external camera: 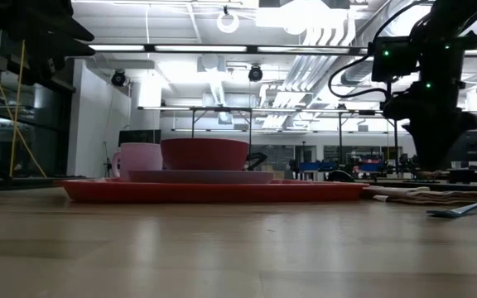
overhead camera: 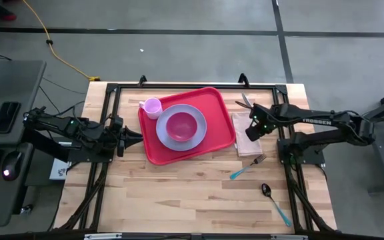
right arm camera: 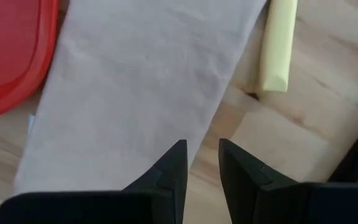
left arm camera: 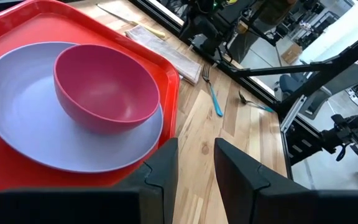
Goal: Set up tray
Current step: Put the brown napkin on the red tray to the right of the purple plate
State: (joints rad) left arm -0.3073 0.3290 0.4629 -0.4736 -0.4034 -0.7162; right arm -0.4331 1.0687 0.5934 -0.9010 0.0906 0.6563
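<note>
One red tray (overhead camera: 213,137) with rounded corners and raised rim sits centre-far on the table, carrying a lavender plate (overhead camera: 199,135), magenta bowl (overhead camera: 181,124) and pink cup (overhead camera: 152,107). Left gripper (overhead camera: 137,140) and right gripper (right arm camera: 201,163) show fingers slightly apart, holding nothing.

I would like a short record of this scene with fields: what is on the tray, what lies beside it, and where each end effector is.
tray: red tray, lying slightly turned on the wooden table
on tray: lavender plate with a pink bowl on it; pink cup beside the plate
beside tray: beige napkin; fork and spoon with teal handles, off the tray
left end effector: at the tray's left edge, fingers slightly apart, holding nothing
right end effector: over the napkin, fingers slightly apart, holding nothing
</note>
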